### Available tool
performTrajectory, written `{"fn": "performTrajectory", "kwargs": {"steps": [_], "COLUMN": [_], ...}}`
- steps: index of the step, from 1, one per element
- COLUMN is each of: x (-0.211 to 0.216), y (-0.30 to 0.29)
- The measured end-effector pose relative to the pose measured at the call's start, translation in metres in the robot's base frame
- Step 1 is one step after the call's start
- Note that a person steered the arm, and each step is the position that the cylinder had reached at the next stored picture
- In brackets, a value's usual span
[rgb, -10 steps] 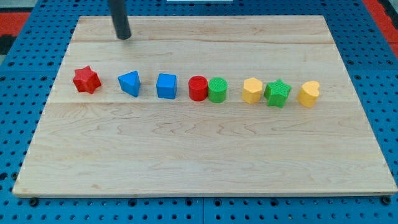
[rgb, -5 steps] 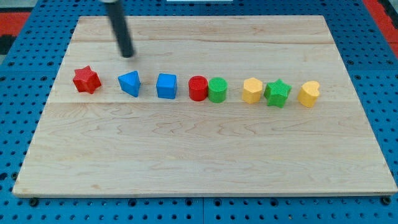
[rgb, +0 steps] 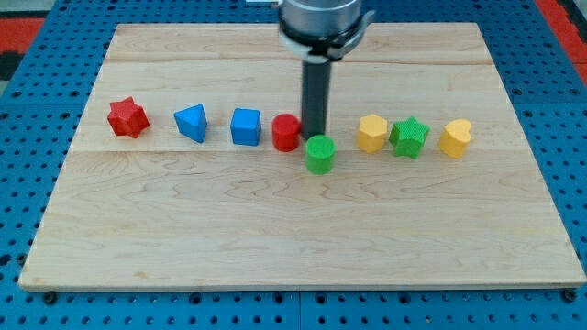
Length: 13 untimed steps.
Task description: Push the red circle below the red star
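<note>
The wooden board [rgb: 275, 238] fills most of the view, resting on a blue pegboard [rgb: 27, 293]. Above it, the arm's round end [rgb: 319, 20] comes down from the view's top, carrying the dark rod; there is no pincer on this arm, so nothing opens, closes or holds anything. The rod's tip [rgb: 313, 137] sits in the row of blocks, just to the right of the red circle [rgb: 286, 133] and touching or nearly touching it, with the green circle [rgb: 319, 154] just below the tip and slightly out of line with the row.

The task looks barely begun. The red circle lies in the row near the middle of the board, just right of the blue cube [rgb: 246, 127], while the red star [rgb: 127, 118] is at the far left end, well apart from it. The blue triangle [rgb: 192, 123] stands between the star and the cube. The circle has yet to travel leftward and downward to a spot beneath the star, probably passing under the two blue blocks.

To the right lie a yellow block [rgb: 371, 133], a green star [rgb: 409, 137] and a yellow heart [rgb: 455, 138], all clear of that route.
</note>
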State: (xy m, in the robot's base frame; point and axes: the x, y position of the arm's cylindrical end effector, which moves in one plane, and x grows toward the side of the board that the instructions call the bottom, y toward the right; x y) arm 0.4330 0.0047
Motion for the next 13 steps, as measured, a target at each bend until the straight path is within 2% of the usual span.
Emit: {"fn": "performTrajectory", "kwargs": {"steps": [1, 3, 5, 6, 7, 8, 10, 13], "x": [0.011, -0.006, 0.007, 0.008, 0.033, 0.037, 0.011, 0.015], "y": [-0.024, -0.018, -0.132, -0.16, -0.149, -0.169, -0.218, -0.185]}}
